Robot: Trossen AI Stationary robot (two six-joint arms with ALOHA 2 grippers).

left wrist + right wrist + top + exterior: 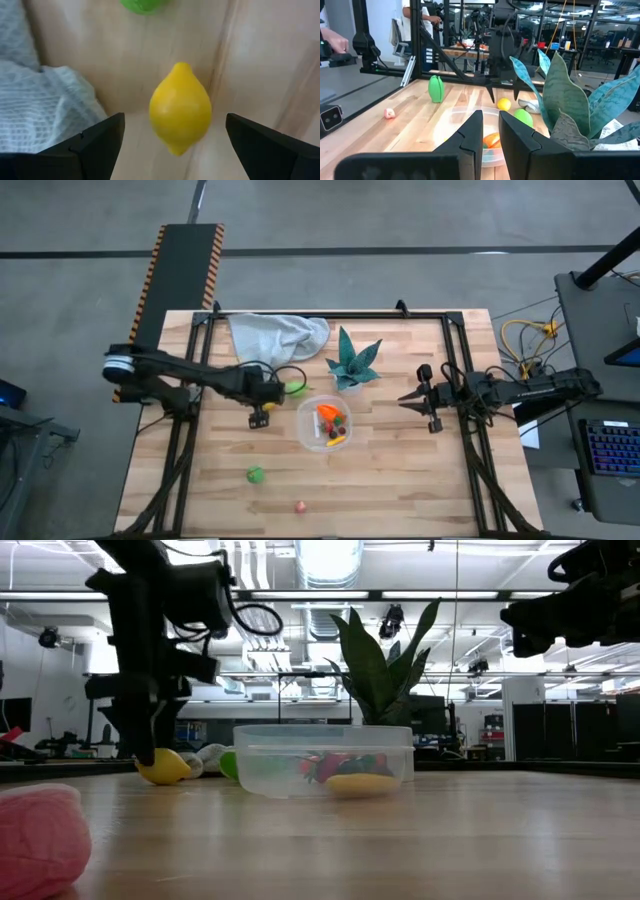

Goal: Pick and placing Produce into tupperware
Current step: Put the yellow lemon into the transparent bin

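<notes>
Tabletop (pixel 420 480) was pale butcher-block wood in long glued strips, framed by black rails, standing on a grey concrete floor. The low view looked into a workshop hall: white ceiling trusses, strip lights, dark racks. A person's hand showed at the edge of the right wrist view.

Tupperware (pixel 323 423): round, clear, shallow plastic with a thin rim, near the middle of the tabletop. Inside lay an orange carrot (pixel 327 413), small dark bits and a yellow piece, all smooth toy plastic.

Lemon (pixel 180 114): glossy yellow, oval with a nub at each end, lying on the wood toward the left edge from the tupperware, beside a lime-green round piece (pixel 296 388). Left gripper (pixel 259 408) hung over it, fingers spread wide either side, holding nothing; lemon sat between the dark fingers without visible contact.

A crumpled grey-blue cloth (pixel 275 335), woven with a fine grid, lay by the far edge. The teal spiky-leaved plant (pixel 352 362) stood just beyond the tupperware.

A green piece (pixel 256 474) and a pink bit (pixel 300 506) lay near the front edge, well apart from the container.

Right gripper (pixel 409 397) waited above the right side of the tabletop, fingers nearly together, empty.
</notes>
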